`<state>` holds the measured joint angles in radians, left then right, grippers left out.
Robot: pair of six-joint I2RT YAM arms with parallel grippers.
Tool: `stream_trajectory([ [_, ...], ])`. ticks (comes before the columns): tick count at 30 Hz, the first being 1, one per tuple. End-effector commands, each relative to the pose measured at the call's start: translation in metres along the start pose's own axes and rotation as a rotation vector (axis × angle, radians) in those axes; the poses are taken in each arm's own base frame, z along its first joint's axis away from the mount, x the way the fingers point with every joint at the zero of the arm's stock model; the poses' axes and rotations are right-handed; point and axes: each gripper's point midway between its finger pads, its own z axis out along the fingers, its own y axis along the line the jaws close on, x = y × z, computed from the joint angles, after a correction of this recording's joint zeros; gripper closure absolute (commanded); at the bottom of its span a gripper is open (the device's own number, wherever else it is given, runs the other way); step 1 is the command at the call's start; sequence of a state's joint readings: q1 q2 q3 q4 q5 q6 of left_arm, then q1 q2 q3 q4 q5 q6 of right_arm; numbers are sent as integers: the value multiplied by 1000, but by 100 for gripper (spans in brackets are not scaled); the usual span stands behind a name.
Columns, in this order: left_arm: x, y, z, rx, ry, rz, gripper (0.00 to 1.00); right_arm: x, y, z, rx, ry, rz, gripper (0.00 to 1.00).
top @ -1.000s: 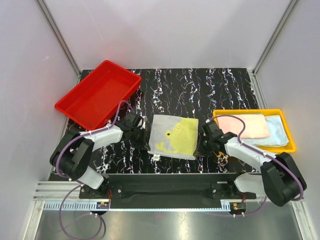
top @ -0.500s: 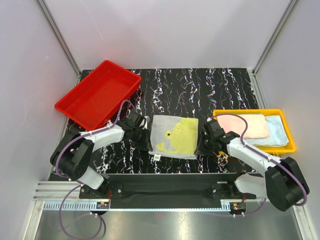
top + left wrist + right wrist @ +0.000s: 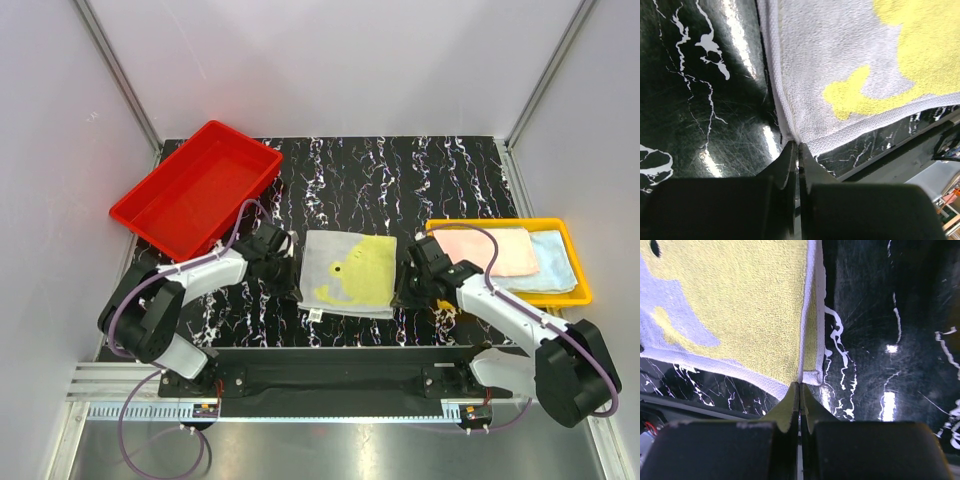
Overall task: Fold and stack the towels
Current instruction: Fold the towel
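Observation:
A white towel with a yellow duck print (image 3: 348, 272) lies flat on the black marbled table between my two grippers. My left gripper (image 3: 291, 278) is at its near-left corner, jaws shut with the towel's hem (image 3: 790, 131) pinched at the tips (image 3: 798, 146). My right gripper (image 3: 404, 290) is at the near-right corner, shut on the white hem (image 3: 812, 376), which rises in a ridge into the tips (image 3: 800, 385). A folded pink towel (image 3: 486, 250) and a pale blue towel (image 3: 556, 262) lie in the yellow tray (image 3: 585, 292).
An empty red tray (image 3: 196, 186) sits at the back left. The yellow tray stands right behind my right arm. A black bar (image 3: 340, 360) runs along the table's near edge, close under the towel. Grey walls close in both sides.
My left jaws opened and shut again at the towel's near-left corner. The right gripper stayed shut on its corner. The towel has barely shifted.

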<state>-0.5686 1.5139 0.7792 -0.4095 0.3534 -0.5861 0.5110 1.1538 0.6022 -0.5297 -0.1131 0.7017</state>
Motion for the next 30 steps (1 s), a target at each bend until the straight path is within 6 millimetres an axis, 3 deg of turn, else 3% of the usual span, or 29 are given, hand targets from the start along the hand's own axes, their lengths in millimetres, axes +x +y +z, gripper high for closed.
stream_trajectory([
  [1,-25,-28,-23,67,-106,19,100,-25,9,-20,29,-81,-60,100],
  [4,-26,-37,-27,114,-156,19,100,-12,-7,-21,72,-60,-57,100],
  [5,-16,-29,-20,113,-139,5,100,-10,-7,-19,62,-64,-46,100],
  [10,-6,-17,-2,110,-126,3,100,7,-15,0,24,-41,1,100],
  [15,-1,-3,3,46,-112,0,100,6,-18,2,48,-43,10,100],
  [19,-4,-5,4,53,-123,17,100,9,-22,5,70,-27,24,100],
  [26,8,6,16,19,-78,7,100,16,-26,7,75,-11,49,100],
  [28,9,10,17,-5,-76,0,96,16,-27,8,81,-4,45,94],
  [30,10,14,14,-38,-77,-1,85,17,-26,8,84,7,40,90],
])
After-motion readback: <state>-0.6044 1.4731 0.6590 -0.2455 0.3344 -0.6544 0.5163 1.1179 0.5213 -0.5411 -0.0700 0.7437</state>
